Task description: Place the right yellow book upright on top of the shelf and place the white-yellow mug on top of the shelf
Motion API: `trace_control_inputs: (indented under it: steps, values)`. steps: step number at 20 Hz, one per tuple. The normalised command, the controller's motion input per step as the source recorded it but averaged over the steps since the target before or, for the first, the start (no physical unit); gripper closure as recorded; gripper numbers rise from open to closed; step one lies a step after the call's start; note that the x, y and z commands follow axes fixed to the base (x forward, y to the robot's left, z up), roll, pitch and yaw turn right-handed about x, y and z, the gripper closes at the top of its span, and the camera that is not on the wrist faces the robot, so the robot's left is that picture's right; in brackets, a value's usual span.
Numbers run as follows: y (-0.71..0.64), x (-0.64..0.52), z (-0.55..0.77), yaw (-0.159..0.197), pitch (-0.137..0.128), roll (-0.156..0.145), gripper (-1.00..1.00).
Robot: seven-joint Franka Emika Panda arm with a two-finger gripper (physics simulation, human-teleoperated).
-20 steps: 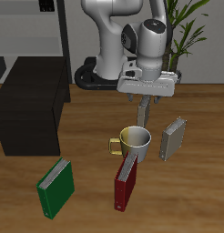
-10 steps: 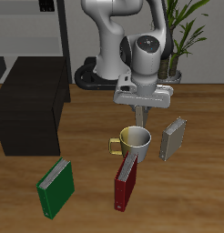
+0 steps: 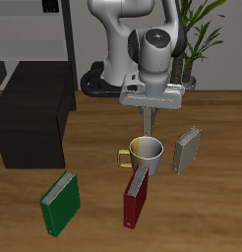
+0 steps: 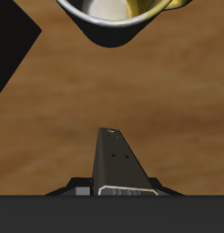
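Note:
The white-yellow mug [image 3: 146, 152] stands upright mid-table; its rim also shows in the wrist view [image 4: 114, 16]. Just in front of it, stands a red book [image 3: 135, 201]. A grey-tan book [image 3: 187, 150] stands beside the mug. The black shelf [image 3: 34, 113] sits farther off. My gripper [image 3: 149, 126] hangs just above the mug's back rim, its fingers holding another grey-tan book. The wrist view shows the book held between its fingers.
A green book [image 3: 60, 204] stands near the table's front edge, in front of the shelf. A tall grey open rack [image 3: 34, 30] rises behind the shelf. A potted plant [image 3: 202, 34] stands at the back by the robot's base.
The hand has turned about its vertical axis, so the held book now shows edge-on as one thin line. It has shifted slightly toward the shelf side. The mug and the other books have not moved.

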Motion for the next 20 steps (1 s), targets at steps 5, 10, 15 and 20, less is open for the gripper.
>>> trace_control_inputs:
  steps: [5,10,15,20]
  values:
    - [-0.44,-0.12,0.61,0.057,-0.036,-0.004,1.00]
    - [-0.62,-0.16,0.72,0.003,-0.003,0.001,1.00]
    - [-0.56,-0.16,0.55,0.015,-0.062,-0.070,1.00]
    - [-0.71,-0.17,0.67,-0.007,-0.048,-0.057,1.00]
